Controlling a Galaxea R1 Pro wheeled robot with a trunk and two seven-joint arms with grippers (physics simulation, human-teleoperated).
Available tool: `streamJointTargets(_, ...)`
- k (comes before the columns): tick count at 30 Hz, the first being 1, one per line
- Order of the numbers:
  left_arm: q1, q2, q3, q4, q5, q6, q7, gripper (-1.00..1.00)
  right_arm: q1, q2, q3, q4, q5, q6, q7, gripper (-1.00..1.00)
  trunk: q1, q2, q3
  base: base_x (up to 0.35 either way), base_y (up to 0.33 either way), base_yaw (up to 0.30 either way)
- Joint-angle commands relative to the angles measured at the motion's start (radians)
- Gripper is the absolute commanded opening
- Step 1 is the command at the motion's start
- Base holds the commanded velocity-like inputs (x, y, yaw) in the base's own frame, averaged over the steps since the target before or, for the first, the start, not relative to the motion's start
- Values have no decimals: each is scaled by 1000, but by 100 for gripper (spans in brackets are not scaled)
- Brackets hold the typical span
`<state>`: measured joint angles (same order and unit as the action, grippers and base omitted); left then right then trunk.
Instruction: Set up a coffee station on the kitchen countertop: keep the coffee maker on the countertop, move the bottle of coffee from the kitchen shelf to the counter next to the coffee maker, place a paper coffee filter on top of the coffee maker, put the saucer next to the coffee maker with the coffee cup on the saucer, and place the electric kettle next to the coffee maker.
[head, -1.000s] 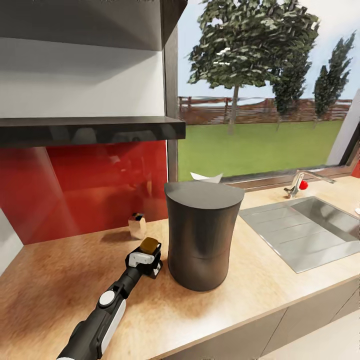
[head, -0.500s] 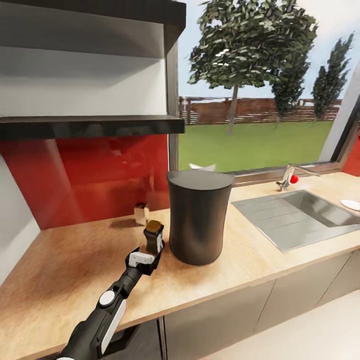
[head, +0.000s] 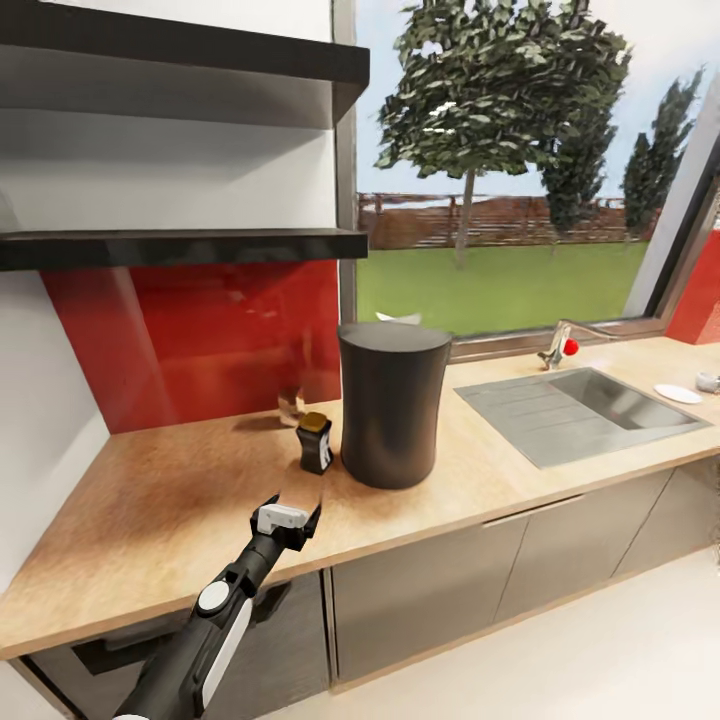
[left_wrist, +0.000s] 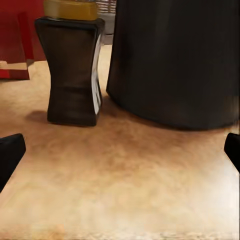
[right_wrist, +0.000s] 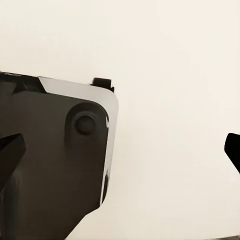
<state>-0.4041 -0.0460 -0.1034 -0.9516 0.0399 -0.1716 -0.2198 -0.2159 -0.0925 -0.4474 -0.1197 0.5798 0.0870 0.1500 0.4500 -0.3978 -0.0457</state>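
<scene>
The bottle of coffee (head: 315, 442) stands on the table (head: 150, 510) just left of the coffee maker (head: 390, 402), so that step looks done. The left tool (head: 297, 513) hangs wide apart and empty nearby. Filter, saucer, cup and kettle remain.

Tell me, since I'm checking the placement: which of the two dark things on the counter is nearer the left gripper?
The bottle of coffee, the short jar with a gold-brown lid, just left of the far taller coffee maker. The open left gripper sits before it.

A red splashback (head: 190, 340) backs the counter, with a steel tap (head: 556, 347) beneath the window (head: 500, 200).
</scene>
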Motion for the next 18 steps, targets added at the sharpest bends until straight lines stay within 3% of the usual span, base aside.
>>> streamJointTargets(1, -1, 0, 1, 1, 5, -2, -4, 100, 0, 0, -9, -3, 8, 4, 6, 100, 0, -2, -2, -271, 0, 0)
streamJointTargets(6, -1, 0, 1, 0, 7, -2, -4, 100, 0, 2, -10, -6, 8, -1, 6, 100, 0, -2, -2, -211, 0, 0)
streamJointTargets(13, -1, 1, -4, -17, 9, -3, -15, 100, 0, 6, -13, -7, 4, -3, 6, 100, 0, -2, -2, -35, 0, 0)
streamJointTargets(18, 1, 3, -45, -24, 9, -3, -50, 100, 0, 8, -15, -8, 1, -3, 6, 100, 0, -2, -2, -3, 0, 0)
